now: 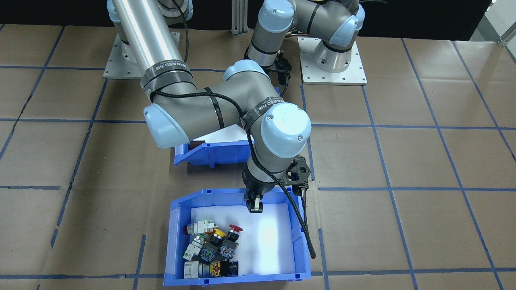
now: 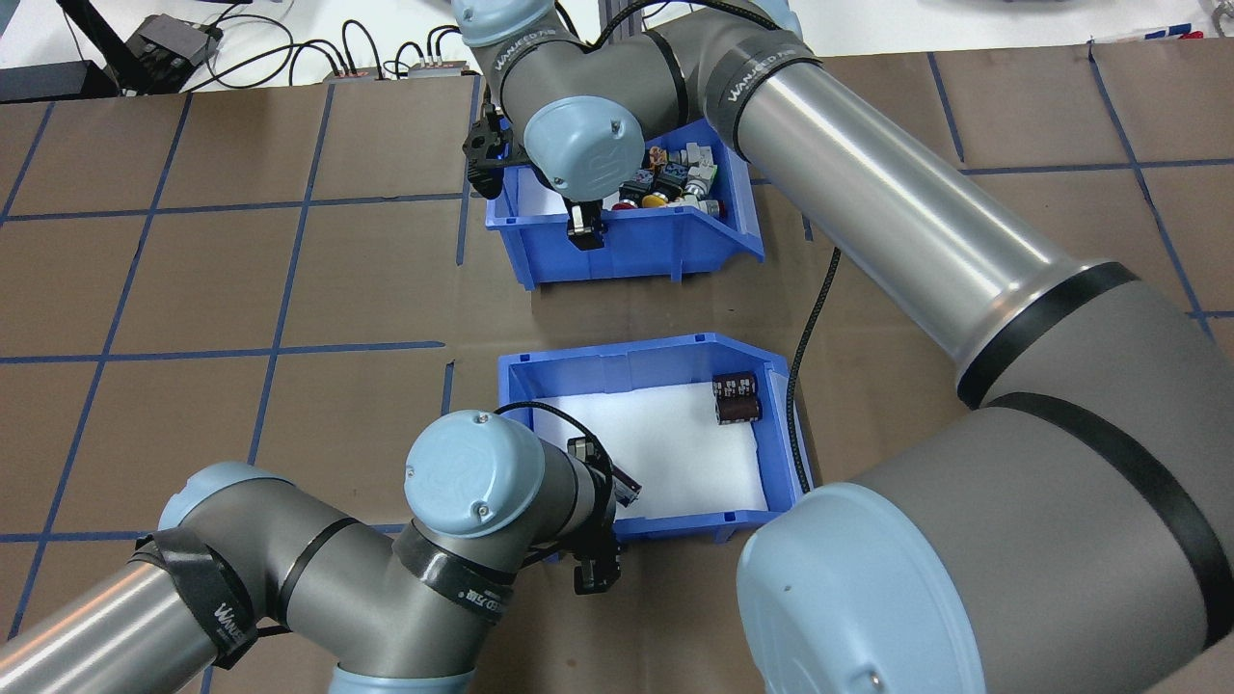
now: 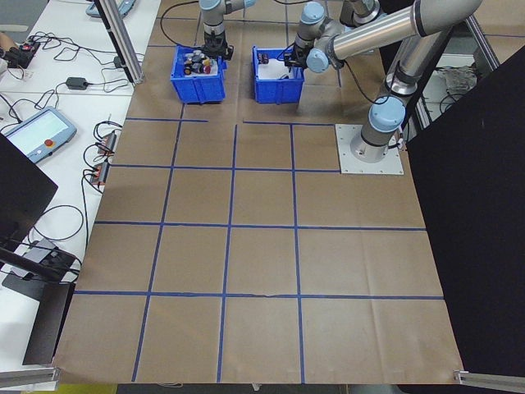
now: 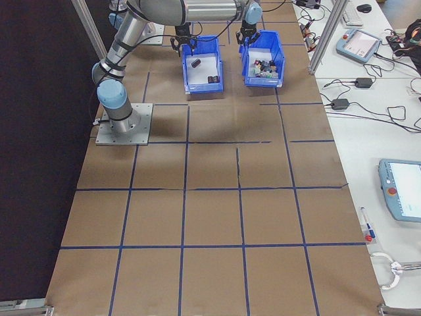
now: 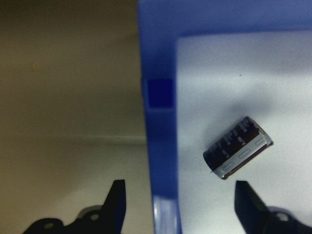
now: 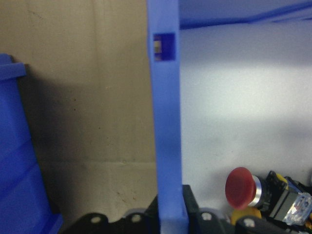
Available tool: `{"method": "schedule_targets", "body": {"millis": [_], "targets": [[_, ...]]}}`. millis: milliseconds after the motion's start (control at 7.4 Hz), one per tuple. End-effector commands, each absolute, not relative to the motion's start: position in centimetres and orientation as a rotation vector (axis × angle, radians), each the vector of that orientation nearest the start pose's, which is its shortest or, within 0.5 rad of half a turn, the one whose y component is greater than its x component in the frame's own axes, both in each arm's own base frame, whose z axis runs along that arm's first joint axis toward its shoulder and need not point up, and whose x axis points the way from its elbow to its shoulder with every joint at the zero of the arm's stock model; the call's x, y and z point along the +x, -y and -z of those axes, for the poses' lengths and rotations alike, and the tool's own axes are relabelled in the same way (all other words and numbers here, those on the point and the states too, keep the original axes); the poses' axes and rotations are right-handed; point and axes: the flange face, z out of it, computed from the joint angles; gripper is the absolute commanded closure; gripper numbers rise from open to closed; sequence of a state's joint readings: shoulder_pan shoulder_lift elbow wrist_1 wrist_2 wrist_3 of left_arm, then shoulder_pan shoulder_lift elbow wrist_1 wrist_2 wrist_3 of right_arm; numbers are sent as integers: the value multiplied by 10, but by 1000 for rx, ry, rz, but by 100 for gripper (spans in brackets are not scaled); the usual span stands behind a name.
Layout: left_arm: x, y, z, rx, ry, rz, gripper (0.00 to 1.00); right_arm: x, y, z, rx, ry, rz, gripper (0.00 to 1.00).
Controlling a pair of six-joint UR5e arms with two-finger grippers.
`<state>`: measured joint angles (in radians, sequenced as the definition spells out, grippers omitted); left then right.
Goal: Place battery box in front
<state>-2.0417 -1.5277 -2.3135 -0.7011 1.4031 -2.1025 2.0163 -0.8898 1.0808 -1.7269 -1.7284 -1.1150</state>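
The brown counter [image 2: 289,289] holds two blue bins. The battery box [image 2: 665,366] sits nearer the robot, with dark cells [image 2: 737,399] in one corner of its white floor. The switch bin [image 2: 627,251] sits behind it, farther from the robot. The left gripper [image 5: 178,200] has its jaws spread wide over the battery box's wall, one jaw on each side. The right gripper [image 2: 584,227] is clenched on the switch bin's wall.
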Motion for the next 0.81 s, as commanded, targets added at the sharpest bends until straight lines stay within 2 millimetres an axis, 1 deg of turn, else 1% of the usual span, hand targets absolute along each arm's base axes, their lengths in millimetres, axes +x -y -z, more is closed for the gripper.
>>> {"method": "schedule_targets", "body": {"millis": [0, 135, 270, 405, 541, 676], "targets": [[-314, 289, -261, -2449, -2347, -151, 100, 381, 637, -365, -2300, -2379, -76, 100], [-312, 291, -262, -2448, -2346, -100, 100, 343, 649, -385, -2312, -2374, -67, 100], [-311, 294, -268, -2448, -2359, -46, 100, 307, 661, -397, -2319, -2373, -66, 100], [-312, 305, -286, -2444, -2417, -8, 100, 266, 674, -408, -2340, -2361, -68, 100], [-307, 315, -296, -2402, -2489, 27, 100, 218, 682, -418, -2342, -2360, -79, 100], [-284, 334, -298, -2406, -2489, 66, 100, 171, 679, -426, -2337, -2359, -99, 100]]}}
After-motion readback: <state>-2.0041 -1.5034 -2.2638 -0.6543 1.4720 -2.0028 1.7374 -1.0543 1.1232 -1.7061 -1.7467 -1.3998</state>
